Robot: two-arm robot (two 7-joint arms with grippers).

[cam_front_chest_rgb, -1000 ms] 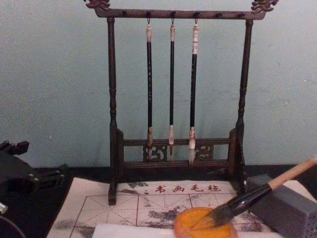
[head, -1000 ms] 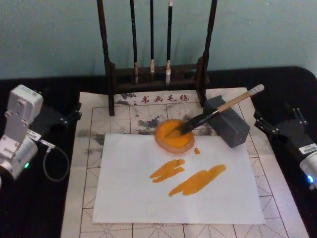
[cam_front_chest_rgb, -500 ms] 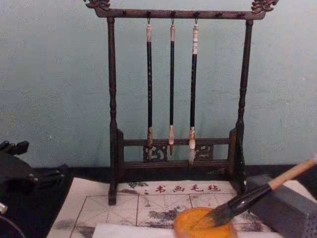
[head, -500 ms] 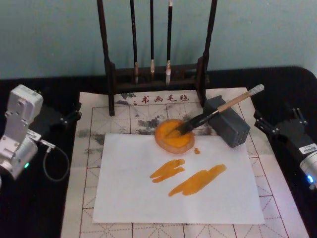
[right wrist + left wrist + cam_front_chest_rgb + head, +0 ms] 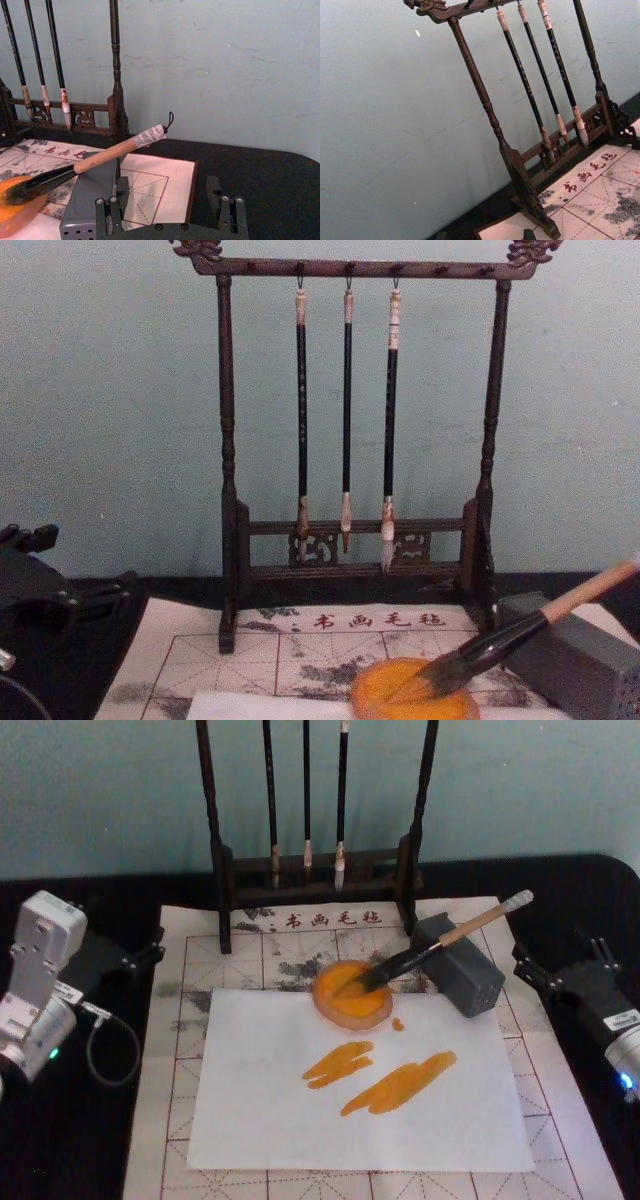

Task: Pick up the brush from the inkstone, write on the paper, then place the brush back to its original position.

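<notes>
- The brush point(image 5: 430, 948) lies at a slant, its dark bristles resting in the orange dish point(image 5: 351, 993) and its pale handle propped across the top of the grey block point(image 5: 461, 965), with the taped end pointing far and to the right.
- In the right wrist view the brush point(image 5: 100, 157) shows the same pose: bristles on the orange dish point(image 5: 17, 207), handle over the grey block point(image 5: 92, 197).
- The paper point(image 5: 355, 1085) lies flat on the gridded mat point(image 5: 170, 1020), near side of the dish; the dish overlaps its far edge.
- Two slanted orange strokes point(image 5: 385, 1078) cross the middle of the paper, and a small orange spot sits just beside the dish.
- The right gripper point(image 5: 565, 982) rests on the black counter point(image 5: 60, 1140) to the right of the mat, well apart from the brush; in its wrist view its jaws are spread with nothing between them point(image 5: 167, 202).
- The left gripper point(image 5: 125, 960) sits at the left of the mat, parked beside its white wrist housing; its jaws are spread.
- At the far side stands a dark wooden rack point(image 5: 220, 860) from which three thin black brushes point(image 5: 346, 420) hang, tips down.
- A row of red characters point(image 5: 377, 620) runs along the mat's far edge, just before the rack's foot.
</notes>
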